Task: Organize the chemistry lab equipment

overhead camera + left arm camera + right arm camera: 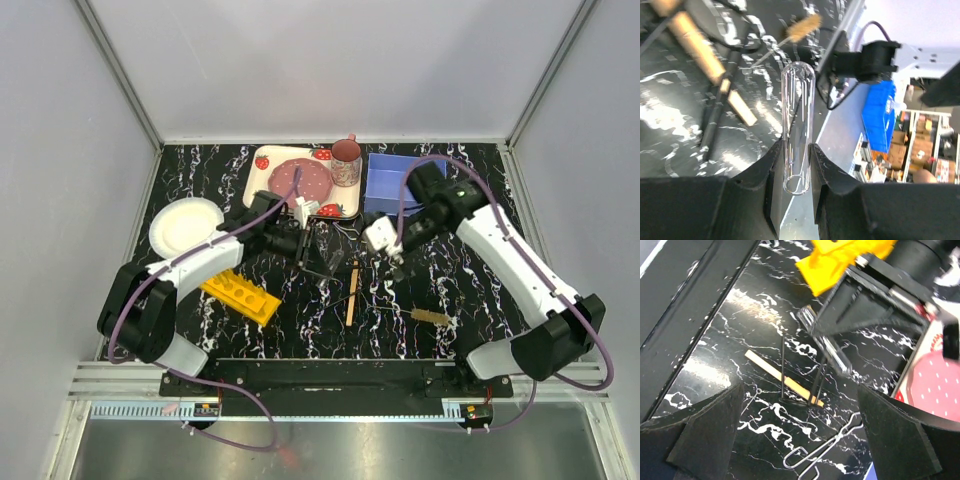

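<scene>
A clear glass tube point(797, 120) sits tilted between the jaws of my left gripper point(796, 165), which is shut on its open end and held above the table. In the top view the left gripper point(303, 240) hovers mid-table, right of the yellow rack point(240, 295). My right gripper point(800, 435) is open and empty, above the wire tongs point(825, 455) and the wooden stick point(782, 380). From above, the right gripper point(393, 262) is just right of the stick point(352, 292). The tan-bristled brush point(430, 317) lies near the front right.
A thin black wire frame point(800, 385) stands over the stick. The strawberry-print tray point(258, 180) with pink plate and cup point(346, 160) sits at the back. A blue box point(392, 180) is beside it, and a white plate point(186, 226) at left.
</scene>
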